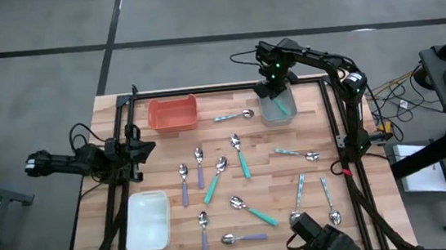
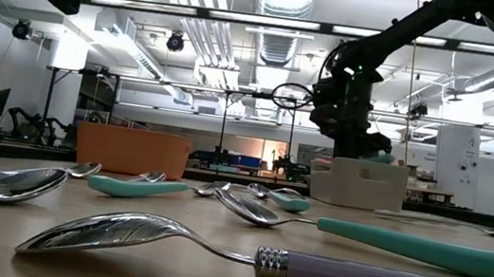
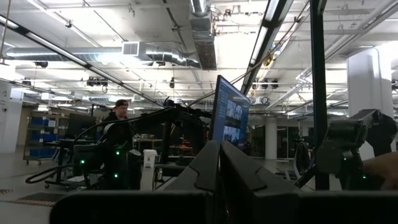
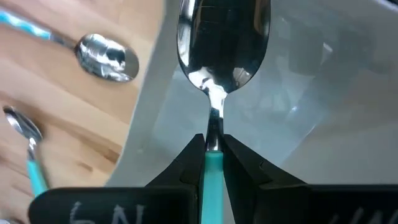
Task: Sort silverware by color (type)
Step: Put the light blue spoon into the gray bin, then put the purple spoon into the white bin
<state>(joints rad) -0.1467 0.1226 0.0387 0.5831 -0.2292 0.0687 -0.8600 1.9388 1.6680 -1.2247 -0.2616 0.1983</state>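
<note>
1. R gripper [image 4: 213, 149] is clamped on the teal spoon [image 4: 221, 43] at the neck, bowl hanging over the grey tray [image 1: 277, 108] at the table's far edge; prob. about to drop it there w/ its colour group.
2. L gripper [image 1: 34, 165] is closed, empty, parked above the table's left side.
3. Other spoons lie scattered on the wood table [image 1: 268, 166]; orange tray [image 1: 173, 113] and white tray [image 1: 148, 221] sit apart.
4. Room: lab w/ ceiling lights, a person in the bkgd.

A wooden counter [image 1: 169, 159] is being shown carrying an orange tray [image 1: 173, 113], a grey tray [image 1: 277, 109], a white tray [image 1: 148, 221] and scattered spoons [image 1: 242, 157].
</note>
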